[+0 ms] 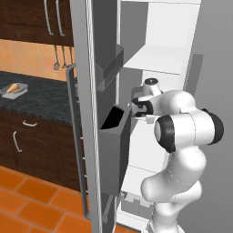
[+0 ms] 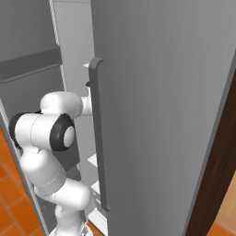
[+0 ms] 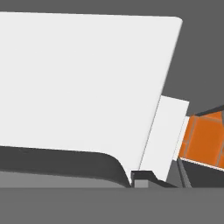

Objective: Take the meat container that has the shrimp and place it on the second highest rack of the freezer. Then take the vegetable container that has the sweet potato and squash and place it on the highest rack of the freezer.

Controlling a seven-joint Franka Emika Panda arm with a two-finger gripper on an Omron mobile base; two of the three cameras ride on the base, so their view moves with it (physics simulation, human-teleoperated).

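Left base view: the tall grey freezer (image 1: pixel 109 136) stands with its door swung open; the white robot arm (image 1: pixel 182 132) reaches in toward the flat white shelves (image 1: pixel 157 59). The small dark 2-finger gripper (image 1: pixel 136 109) sits at mid height inside the compartment, just beside a grey door bin (image 1: pixel 113 132). Fingers open; no object seen between them. On the dark speckled counter (image 1: pixel 41 98) at left, well apart from the freezer, a shallow grey tray (image 1: pixel 13 89) holds a tapered orange-brown piece, probably the sweet potato (image 1: pixel 15 87); too small to confirm. Shrimp container: cannot tell where it is.

Hand view: a broad white shelf surface (image 3: pixel 83 83) lies close ahead, orange floor tiles (image 3: pixel 203 140) at right.

Right base view: the arm passes behind the long vertical bar handle (image 2: pixel 97 138).
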